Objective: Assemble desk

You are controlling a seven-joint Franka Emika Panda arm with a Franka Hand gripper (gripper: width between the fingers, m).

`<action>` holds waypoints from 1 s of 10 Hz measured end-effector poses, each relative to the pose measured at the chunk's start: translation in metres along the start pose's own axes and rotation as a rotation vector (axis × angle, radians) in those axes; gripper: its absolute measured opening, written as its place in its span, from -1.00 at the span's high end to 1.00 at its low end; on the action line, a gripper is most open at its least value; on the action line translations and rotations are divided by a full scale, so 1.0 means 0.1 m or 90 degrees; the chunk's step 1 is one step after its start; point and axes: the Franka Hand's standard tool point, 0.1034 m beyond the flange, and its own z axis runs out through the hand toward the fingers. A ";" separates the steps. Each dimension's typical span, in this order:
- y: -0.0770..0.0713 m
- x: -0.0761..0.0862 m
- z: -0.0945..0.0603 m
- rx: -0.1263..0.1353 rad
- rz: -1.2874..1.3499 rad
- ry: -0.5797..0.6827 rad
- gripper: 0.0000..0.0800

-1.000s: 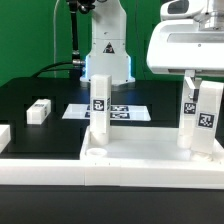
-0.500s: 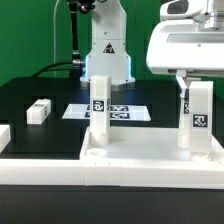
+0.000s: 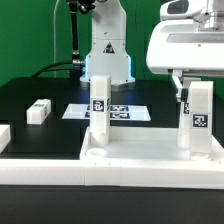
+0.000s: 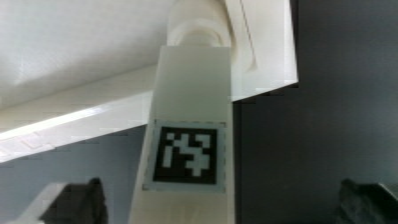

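Observation:
The desk panel (image 3: pixel 140 152) lies flat at the front, rimmed and white. Three tagged white legs stand upright on it: one on the exterior view's left (image 3: pixel 100 112), two on the right (image 3: pixel 199 118). My gripper (image 3: pixel 190 82) hangs over the top of the front right leg, open. In the wrist view that leg (image 4: pixel 192 120) with its square tag (image 4: pixel 189 155) rises between my dark fingertips (image 4: pixel 71 205), and a gap shows on each side. My gripper (image 4: pixel 222 206) touches nothing. The panel's surface (image 4: pixel 71 80) shows beyond the leg.
A loose tagged leg (image 3: pixel 39 111) lies on the black table at the exterior view's left. The marker board (image 3: pixel 125 112) lies behind the standing left leg, with the arm's white base (image 3: pixel 105 50) beyond. White rails run along the front (image 3: pixel 110 178) and left (image 3: pixel 4 136).
My jaws have opened and let go of the front right leg. That leg leaned a second ago and now stands straight on the panel.

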 end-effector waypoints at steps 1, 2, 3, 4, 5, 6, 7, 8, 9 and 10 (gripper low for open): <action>0.00 0.00 0.00 0.000 0.000 0.000 -0.62; 0.01 0.03 -0.01 0.000 -0.013 -0.001 -0.62; 0.06 0.21 -0.15 0.007 -0.032 -0.010 -0.62; 0.10 0.39 -0.32 0.021 -0.024 -0.013 -0.62; 0.13 0.45 -0.38 0.023 -0.017 -0.020 -0.62; 0.15 0.46 -0.38 0.022 -0.019 -0.022 -0.62; 0.24 0.44 -0.34 0.006 -0.029 -0.053 -0.62; 0.34 0.51 -0.34 -0.012 -0.028 -0.110 -0.62; 0.39 0.63 -0.35 -0.022 -0.015 -0.156 -0.62; 0.39 0.66 -0.33 -0.027 -0.011 -0.174 -0.62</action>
